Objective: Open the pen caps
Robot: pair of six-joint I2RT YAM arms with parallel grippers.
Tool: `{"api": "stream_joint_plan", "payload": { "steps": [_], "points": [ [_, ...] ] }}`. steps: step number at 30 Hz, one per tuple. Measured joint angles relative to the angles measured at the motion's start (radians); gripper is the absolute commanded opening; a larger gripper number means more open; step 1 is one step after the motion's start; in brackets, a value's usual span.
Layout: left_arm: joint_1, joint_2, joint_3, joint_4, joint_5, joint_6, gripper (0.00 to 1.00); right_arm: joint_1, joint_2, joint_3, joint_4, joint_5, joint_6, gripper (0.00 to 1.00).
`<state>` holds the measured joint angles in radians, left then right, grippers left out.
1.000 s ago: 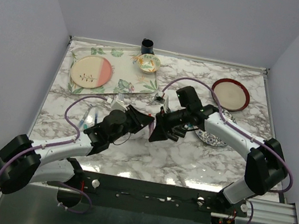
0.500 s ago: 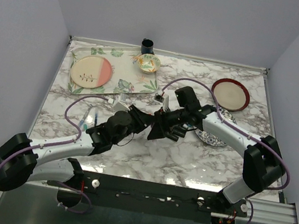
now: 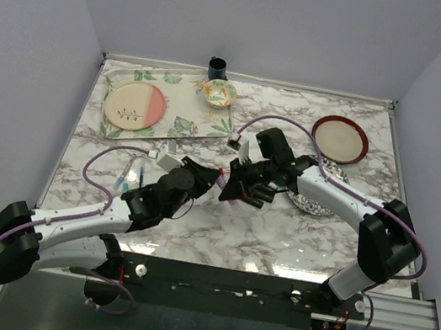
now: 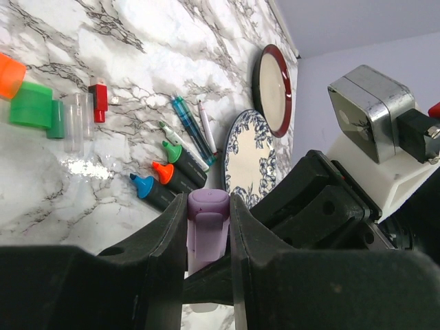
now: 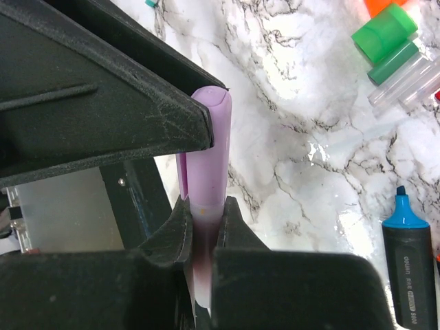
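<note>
A purple pen is held in the air between both arms over the middle of the table. My left gripper (image 4: 208, 230) is shut on its purple pen cap (image 4: 207, 218). My right gripper (image 5: 205, 230) is shut on the pen's pale barrel just below the purple cap (image 5: 210, 148). In the top view the left gripper (image 3: 212, 179) and right gripper (image 3: 232, 188) meet tip to tip. Loose orange (image 4: 10, 74), green (image 4: 31, 112) and red (image 4: 99, 103) caps lie on the marble. Three black highlighters with bare blue (image 4: 143, 185), orange (image 4: 163, 172) and green (image 4: 170, 150) tips lie beside them.
A blue patterned plate (image 3: 316, 204) and a red-rimmed plate (image 3: 339, 139) sit at the right. A pink and cream plate (image 3: 134, 105), a small bowl (image 3: 220, 92) and a dark cup (image 3: 218, 68) stand at the back. Thin pens (image 4: 194, 130) lie near the patterned plate.
My right gripper has closed on the purple pen's barrel. The left arm has drawn slightly back to the left, still holding the cap.
</note>
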<state>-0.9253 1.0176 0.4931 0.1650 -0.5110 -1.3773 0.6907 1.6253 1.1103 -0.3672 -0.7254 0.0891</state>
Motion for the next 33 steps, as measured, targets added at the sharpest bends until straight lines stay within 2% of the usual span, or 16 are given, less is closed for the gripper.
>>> {"api": "stream_joint_plan", "payload": {
  "steps": [2,3,6,9,15,20,33],
  "points": [
    [0.0,-0.006,0.0,-0.005,0.0,-0.001,0.46,0.0,0.0,0.003,-0.002,-0.004,-0.019,0.01],
    [0.0,-0.011,-0.002,-0.005,0.0,0.001,0.57,0.001,0.0,0.008,-0.008,-0.007,-0.037,0.0],
    [0.0,-0.033,-0.017,0.01,0.001,0.004,0.74,-0.001,0.0,0.016,-0.031,-0.021,-0.08,0.01],
    [0.0,-0.06,-0.04,0.027,0.006,0.014,0.81,-0.003,0.0,0.018,-0.072,-0.054,-0.148,0.01],
    [0.0,-0.074,-0.051,0.051,0.04,0.038,0.84,-0.005,0.0,0.018,-0.113,-0.084,-0.217,0.01],
    [0.0,-0.061,-0.051,0.066,0.056,0.034,0.92,-0.005,0.0,0.018,-0.129,-0.085,-0.241,0.01],
    [0.0,0.01,-0.051,0.092,0.091,0.009,0.94,-0.005,0.0,0.018,-0.135,-0.085,-0.263,0.0]
  ]
}}
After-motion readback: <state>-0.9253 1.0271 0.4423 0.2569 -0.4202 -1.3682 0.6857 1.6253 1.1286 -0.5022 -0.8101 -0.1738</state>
